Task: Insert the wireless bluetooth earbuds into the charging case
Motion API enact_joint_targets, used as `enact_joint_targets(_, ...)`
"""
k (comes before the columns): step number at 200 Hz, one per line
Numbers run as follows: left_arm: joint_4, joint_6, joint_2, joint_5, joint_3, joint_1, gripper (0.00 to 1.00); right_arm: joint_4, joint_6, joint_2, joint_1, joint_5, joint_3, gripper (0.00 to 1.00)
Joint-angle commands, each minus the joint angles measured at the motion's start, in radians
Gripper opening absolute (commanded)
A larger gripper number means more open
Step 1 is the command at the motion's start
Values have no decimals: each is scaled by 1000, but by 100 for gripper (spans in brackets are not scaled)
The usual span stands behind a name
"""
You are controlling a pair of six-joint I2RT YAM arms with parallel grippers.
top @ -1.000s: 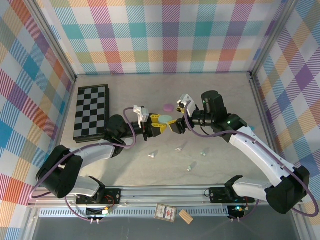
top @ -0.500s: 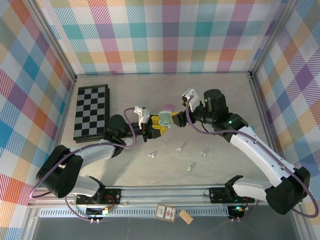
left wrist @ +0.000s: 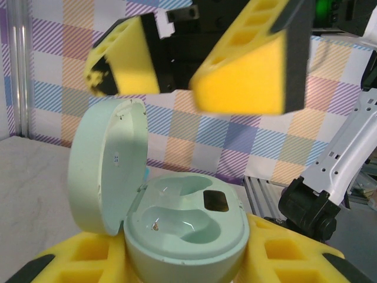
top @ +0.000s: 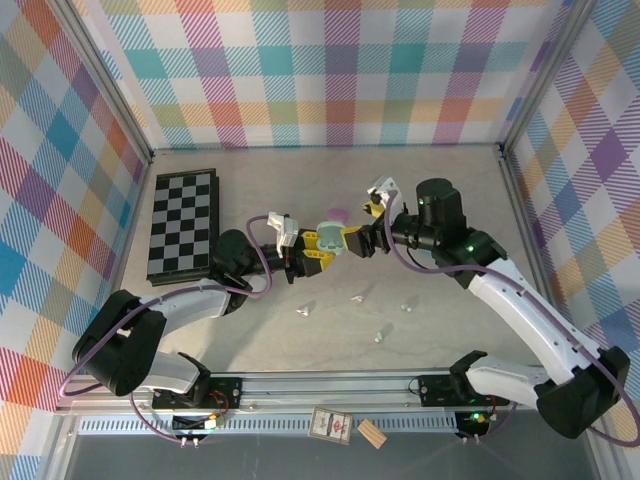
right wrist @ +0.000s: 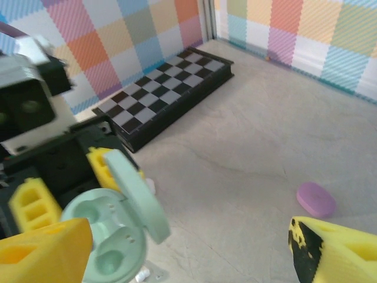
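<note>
Charging case [left wrist: 185, 227] in L end effector [top: 313, 250], open

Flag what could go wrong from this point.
1. The open right hand hovers close over the charging case; a bump could flip its raised lid or shift it in the left hand.
2. The case is empty, and the earbuds lie on the table; tiny and glossy, they may slip from wide yellow fingers.

Nothing legible appears anywhere. The open charging case [left wrist: 185, 236] has tiny dark print inside its lid, too small to make out. The small card [top: 330, 425] at the top view's bottom edge bears an unreadable design.
</note>
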Motion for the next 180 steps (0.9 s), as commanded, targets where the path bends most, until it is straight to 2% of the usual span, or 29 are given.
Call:
enact_joint_targets(1,64,12,-13,17,-1,1,29,21,2,-36,-4,-65,-24,87)
enact_joint_targets(26,67,11,-14,18,-1,2,29,32,-21,-61,-4,-84,-52,88)
enact_joint_targets(57,67,20,-20,-5,-14,8,29,-4,34,-79,-6,-35,-60,87)
enact_joint_targets(98,122,11,-8,-17,-47,42,29,-46,261,-148,-71,115,-146,84)
enact_joint_targets(136,152,-3,-7,-16,-59,62,29,-222,433,-186,-126,231,-217,83)
enact_joint_targets(156,153,-3,-8,-10,-61,71,29,-312,520,-184,-165,264,-259,83)
enact_joint_targets(180,159,-2,-7,-4,-61,74,29,-368,574,-131,-226,234,-329,82)
